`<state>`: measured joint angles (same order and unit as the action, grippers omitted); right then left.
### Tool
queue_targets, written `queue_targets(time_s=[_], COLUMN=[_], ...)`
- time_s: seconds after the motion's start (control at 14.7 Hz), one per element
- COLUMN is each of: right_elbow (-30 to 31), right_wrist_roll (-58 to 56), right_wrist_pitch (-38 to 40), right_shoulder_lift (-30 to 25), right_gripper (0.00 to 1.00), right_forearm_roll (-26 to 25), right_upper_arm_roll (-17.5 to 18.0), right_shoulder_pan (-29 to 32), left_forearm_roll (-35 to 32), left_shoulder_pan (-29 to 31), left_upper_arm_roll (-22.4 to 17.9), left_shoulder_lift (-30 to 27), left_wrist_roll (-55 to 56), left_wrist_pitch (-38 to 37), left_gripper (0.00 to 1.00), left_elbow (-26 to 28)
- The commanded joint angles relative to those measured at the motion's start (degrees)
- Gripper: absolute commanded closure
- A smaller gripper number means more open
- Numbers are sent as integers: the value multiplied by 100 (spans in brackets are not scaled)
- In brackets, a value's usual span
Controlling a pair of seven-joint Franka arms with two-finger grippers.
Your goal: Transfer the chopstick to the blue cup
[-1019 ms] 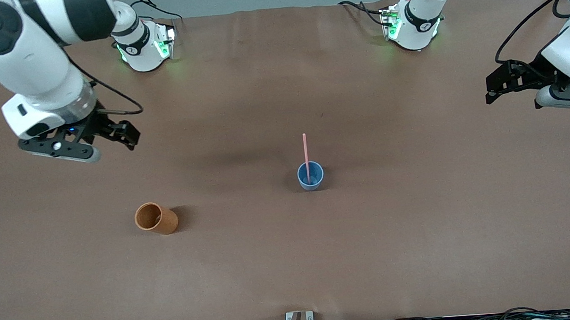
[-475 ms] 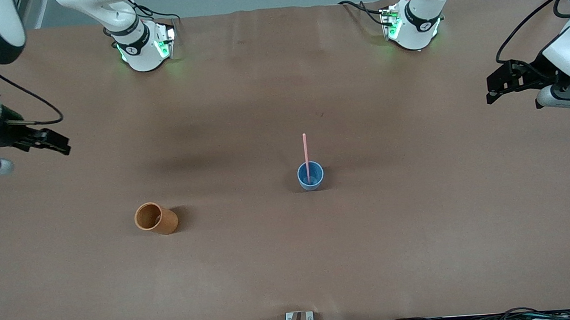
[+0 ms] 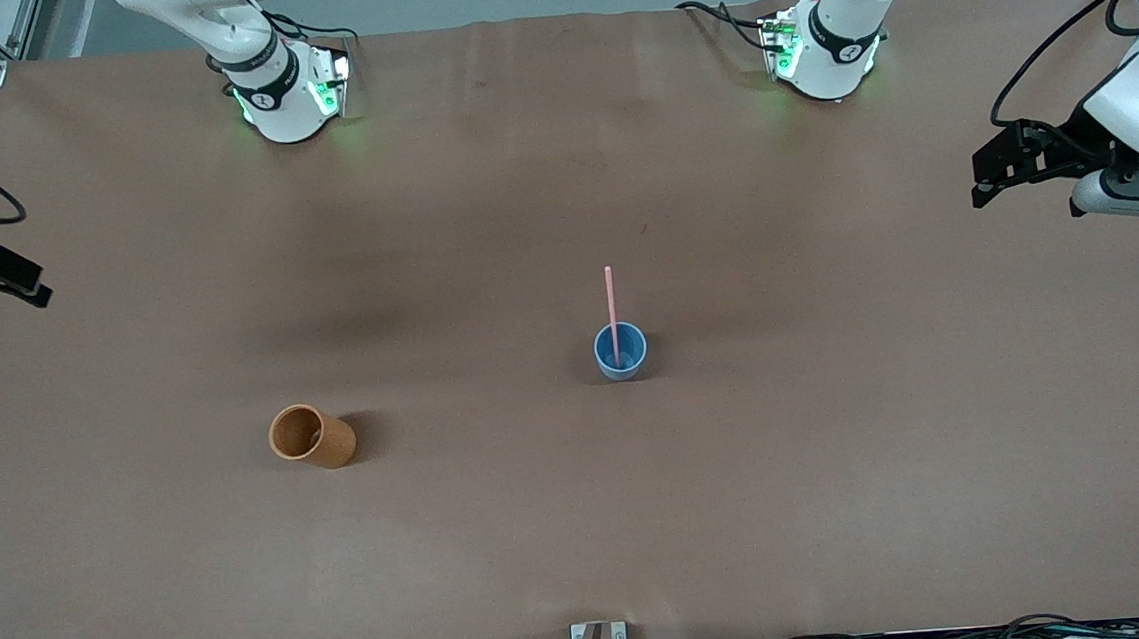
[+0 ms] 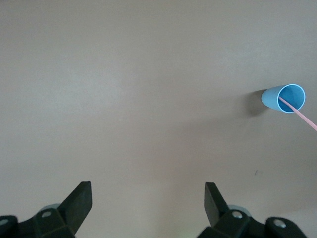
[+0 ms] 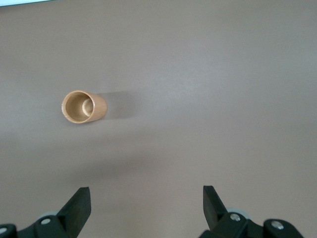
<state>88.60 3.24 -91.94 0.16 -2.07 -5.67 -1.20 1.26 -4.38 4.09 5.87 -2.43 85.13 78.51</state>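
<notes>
The pale-pink chopstick (image 3: 610,302) stands in the light-blue cup (image 3: 621,352) near the table's middle, leaning on its rim; both also show in the left wrist view, the cup (image 4: 284,98) and the chopstick (image 4: 302,115). My left gripper (image 3: 1000,164) is open and empty, held high at the left arm's end of the table. My right gripper (image 3: 0,274) is open and empty, held high at the right arm's end, partly out of the front view. The open fingertips show in each wrist view (image 4: 147,193) (image 5: 146,198).
An orange-brown cup (image 3: 311,436) stands upright and empty toward the right arm's end, nearer to the front camera than the blue cup; it also shows in the right wrist view (image 5: 83,106). The brown table (image 3: 583,519) is bare around both cups.
My right arm has drawn back toward its end of the table, its gripper now at the view's edge. The left arm, cups and chopstick have not moved.
</notes>
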Motion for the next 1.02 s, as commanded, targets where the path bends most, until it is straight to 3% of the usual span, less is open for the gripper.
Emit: queue_targets(time_s=[0.0, 0.07, 0.41, 0.95], right_elbow=[-447, -448, -808, -598], right_wrist_roll=[-60, -60, -8, -34], right_wrist_pitch=[727, 1035, 1090, 1064], right_shoulder_lift=[-42, -42, 142, 116], right_gripper=[0, 0, 0, 0], right_forearm_roll=[48, 75, 101, 119], right_upper_arm_roll=[119, 127, 127, 119], right_shoulder_pan=[33, 33, 41, -20], left_forearm_roll=[67, 67, 67, 76], left_shoulder_pan=[-1, -10, -1, -1], left_upper_arm_roll=[-23, -23, -23, -23], left_shoulder_lift=[2, 2, 2, 2], left_wrist_roll=[-12, -12, -12, -12], left_wrist_pitch=[-32, -41, -32, -32], left_gripper=[0, 0, 0, 0], left_elbow=[-73, -73, -73, -73])
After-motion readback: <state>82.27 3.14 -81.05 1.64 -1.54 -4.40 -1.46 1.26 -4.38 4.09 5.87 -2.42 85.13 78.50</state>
